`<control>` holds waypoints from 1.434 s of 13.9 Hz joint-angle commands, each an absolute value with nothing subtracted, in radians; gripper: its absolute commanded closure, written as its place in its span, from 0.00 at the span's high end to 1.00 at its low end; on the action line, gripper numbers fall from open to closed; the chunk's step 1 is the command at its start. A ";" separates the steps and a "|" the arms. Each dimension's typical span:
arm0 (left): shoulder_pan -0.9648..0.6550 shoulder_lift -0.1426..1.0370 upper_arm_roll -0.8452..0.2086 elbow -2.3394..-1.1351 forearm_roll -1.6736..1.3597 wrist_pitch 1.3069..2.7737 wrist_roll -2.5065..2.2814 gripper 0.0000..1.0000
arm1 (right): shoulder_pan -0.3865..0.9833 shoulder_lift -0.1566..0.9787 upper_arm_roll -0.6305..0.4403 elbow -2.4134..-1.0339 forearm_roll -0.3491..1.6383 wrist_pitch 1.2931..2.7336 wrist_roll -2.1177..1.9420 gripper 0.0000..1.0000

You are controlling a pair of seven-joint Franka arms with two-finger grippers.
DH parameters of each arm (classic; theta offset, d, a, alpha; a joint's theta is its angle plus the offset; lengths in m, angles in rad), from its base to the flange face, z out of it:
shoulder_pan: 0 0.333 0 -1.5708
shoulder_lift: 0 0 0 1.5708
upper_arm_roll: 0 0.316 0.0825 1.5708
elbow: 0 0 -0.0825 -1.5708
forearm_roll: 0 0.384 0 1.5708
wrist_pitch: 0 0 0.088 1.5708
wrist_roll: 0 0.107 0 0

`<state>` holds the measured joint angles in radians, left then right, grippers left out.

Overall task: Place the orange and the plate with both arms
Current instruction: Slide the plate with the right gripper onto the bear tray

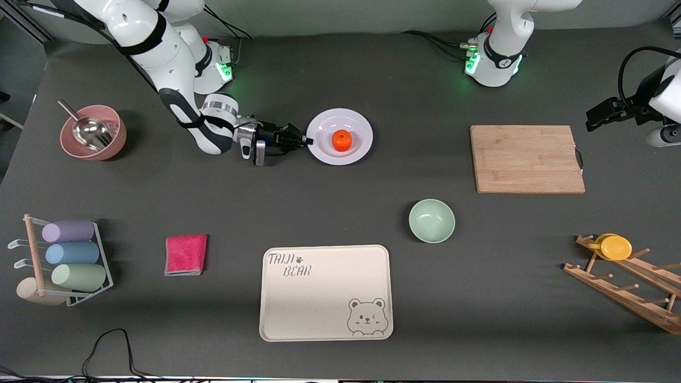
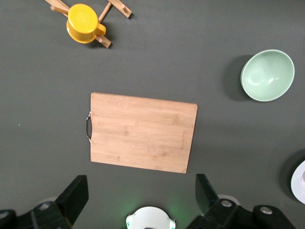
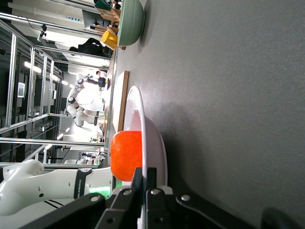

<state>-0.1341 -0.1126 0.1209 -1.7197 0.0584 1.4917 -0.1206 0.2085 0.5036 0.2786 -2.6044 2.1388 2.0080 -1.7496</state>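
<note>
the plate [image 1: 357,151] lies flat on the table near the right arm's base, farther from the front camera than the bear-printed tray [image 1: 325,292], with the orange [image 1: 342,140] sitting in its middle. the right gripper [image 1: 307,141] reaches in low and level from the right arm's end, and its fingers [image 3: 144,181] are pinched closed on the plate's rim; the right wrist view shows the two fingers pressed together over the thin white edge, the orange just past them. the left gripper [image 2: 138,202] hangs high over the left arm's end of the table, looking down on the wooden cutting board [image 1: 526,158] and the mint-green bowl [image 1: 431,220], its jaws spread wide and holding nothing; that arm waits

judging by the gloss, the plate is stiff and smooth, probably slippery, so a one-edge pinch may let it tilt or swivel once it leaves the table. the rim is the only place to take hold, and a deep bite there would be safer than a tip grip. the orange is loose, round and light, so it would likely roll toward the low side if the plate tips; keeping the plate level and moving gently looks important
</note>
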 commanded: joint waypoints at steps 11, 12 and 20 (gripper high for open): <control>-0.101 -0.115 0.152 -1.735 0.061 1.537 -0.051 1.00 | 0.172 0.195 0.279 -2.606 2.117 1.925 -1.277 0.00; -0.101 -0.115 0.156 -1.735 0.061 1.539 -0.048 1.00 | 0.155 0.133 0.279 -2.617 2.088 1.921 -1.191 0.00; -0.101 -0.112 0.163 -1.735 0.060 1.548 -0.046 1.00 | -0.016 0.081 0.267 -2.487 1.765 1.921 -0.956 0.00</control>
